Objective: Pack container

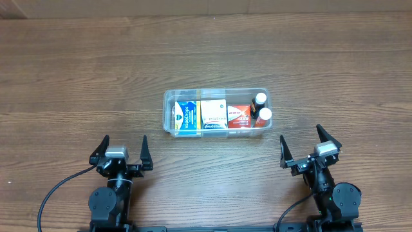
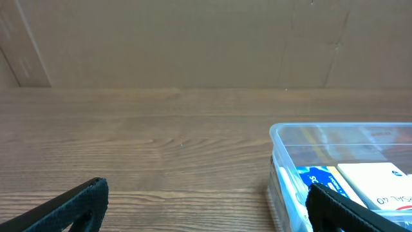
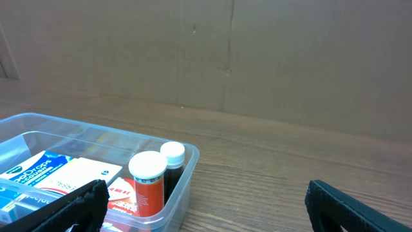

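The clear plastic container stands mid-table. In it lie a blue box, a yellow-and-white box and a red box, with an orange bottle and a dark bottle upright at its right end. My left gripper is open and empty, near the front edge, left of the container. My right gripper is open and empty, front right of it. The left wrist view shows the container's left corner. The right wrist view shows its right end with the orange bottle and dark bottle.
The wooden table stretches all round the container. A brown cardboard wall stands behind the table's far edge, also in the right wrist view. Black cables run from both arm bases at the front edge.
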